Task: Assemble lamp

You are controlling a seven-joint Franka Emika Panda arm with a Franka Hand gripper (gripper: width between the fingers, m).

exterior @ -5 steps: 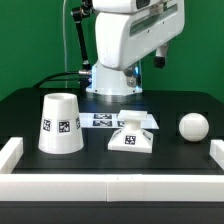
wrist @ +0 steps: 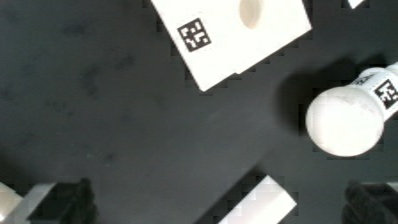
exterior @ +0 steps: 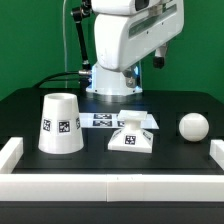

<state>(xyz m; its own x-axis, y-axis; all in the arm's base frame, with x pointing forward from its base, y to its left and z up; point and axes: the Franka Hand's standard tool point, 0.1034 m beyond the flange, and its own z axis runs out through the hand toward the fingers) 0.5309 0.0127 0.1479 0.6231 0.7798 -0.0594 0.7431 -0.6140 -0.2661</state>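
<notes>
**A:** Green backdrop, black worktop (exterior: 30, 105) with a white rail (exterior: 110, 190) along its edge. What's on it?

**B:** From the exterior view's left: the shade (exterior: 60, 125) standing wide end down. Then comes the marker board (exterior: 100, 120), further back, then the square base (exterior: 132, 135), and the bulb (exterior: 193, 125) at the right. All three lamp parts sit apart, none joined.

**A:** And the arm (exterior: 125, 45)?

**B:** It is raised over the back of the worktop. In the wrist view the jaws stand apart with nothing between them.

**A:** Which step, then?

**B:** The very start, I'd say: nothing is gripped or fitted yet. The wrist camera looks down on the base and a rounded part beside it, probably the bulb.

**A:** What does the next move need?

**B:** Come down with the jaws wide, centre them on the chosen part and close gently. The bulb looks likely to roll, and it must meet the middle of the base squarely.
</notes>
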